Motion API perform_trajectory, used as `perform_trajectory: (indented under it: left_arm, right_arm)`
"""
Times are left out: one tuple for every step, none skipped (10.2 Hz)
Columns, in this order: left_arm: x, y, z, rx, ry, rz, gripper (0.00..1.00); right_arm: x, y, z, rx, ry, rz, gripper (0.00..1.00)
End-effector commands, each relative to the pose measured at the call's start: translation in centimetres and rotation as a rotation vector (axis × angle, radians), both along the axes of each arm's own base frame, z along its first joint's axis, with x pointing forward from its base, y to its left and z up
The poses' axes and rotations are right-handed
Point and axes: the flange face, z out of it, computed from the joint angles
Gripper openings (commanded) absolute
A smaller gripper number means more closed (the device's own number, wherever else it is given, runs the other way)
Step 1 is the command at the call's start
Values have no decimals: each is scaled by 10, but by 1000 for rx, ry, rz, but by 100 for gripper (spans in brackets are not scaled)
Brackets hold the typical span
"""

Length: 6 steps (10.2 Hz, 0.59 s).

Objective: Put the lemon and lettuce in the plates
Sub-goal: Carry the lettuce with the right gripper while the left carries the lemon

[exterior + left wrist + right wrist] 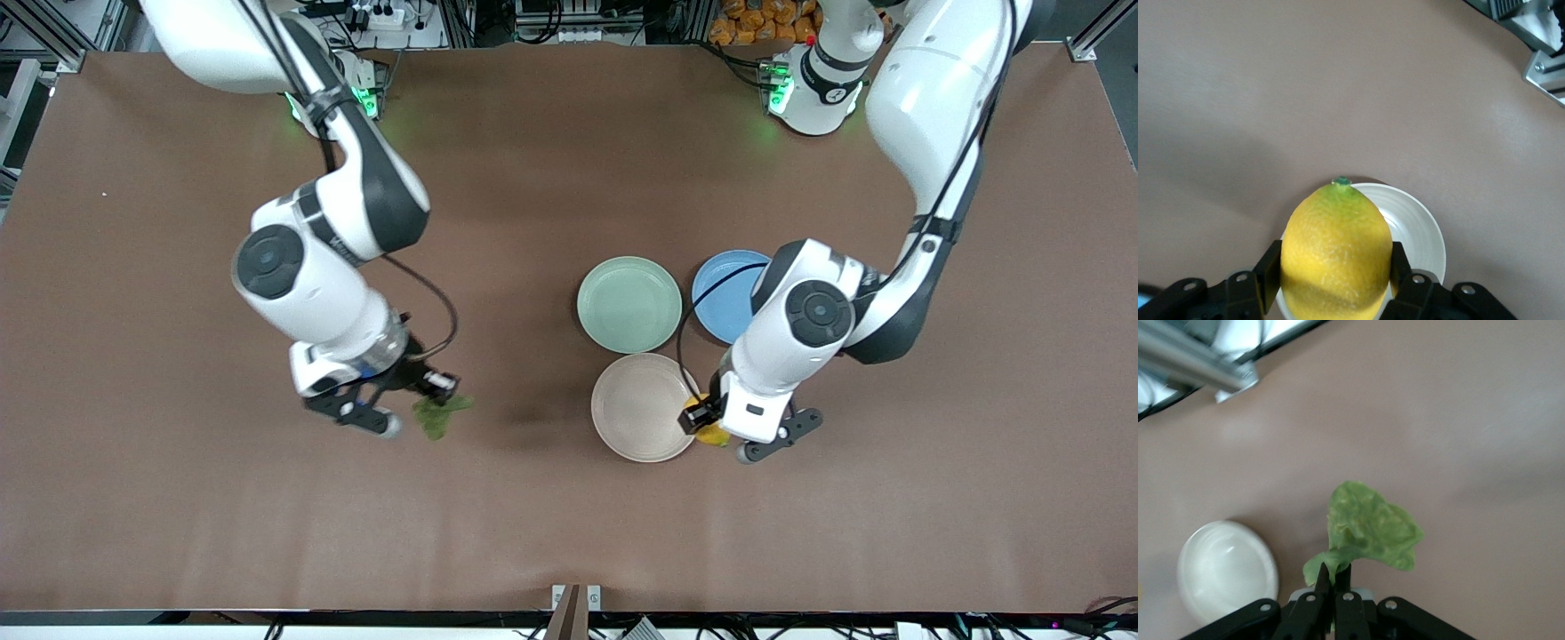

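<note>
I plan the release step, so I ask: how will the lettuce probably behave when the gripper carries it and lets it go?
The lettuce is a thin crinkled leaf, pinched at its stem by the right gripper, so it probably flops and sways. It looks very light, so it may drift or cling on release.

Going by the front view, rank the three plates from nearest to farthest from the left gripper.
1. Beige plate: beside the left gripper, which holds the lemon at its rim.
2. Blue plate: partly under the left arm.
3. Mint plate: beside the blue plate, toward the right arm's end.
</note>
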Motion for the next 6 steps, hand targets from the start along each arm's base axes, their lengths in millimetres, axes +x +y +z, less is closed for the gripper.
perform_trajectory:
  left_arm:
    - [-8,-31,-48,-55,5,-4,0]
    - [-20,-47,-66,-46,29,-28,0]
    - [-30,-62,-76,-40,42,-46,12]
    - [-31,-63,-77,-29,37,-48,99]
    - [-29,-61,-70,-28,25,-44,100]
    - [-24,-56,-57,-33,8,-35,100]
  right_arm:
    - [-25,50,19,62,25,7,0]
    - [-46,85,14,56,26,26,0]
    - [-58,105,5,41,34,21,0]
    - [-81,136,-2,40,49,48,0]
    - [-107,173,-9,71,55,63,0]
    - [-126,200,-21,90,35,40,0]
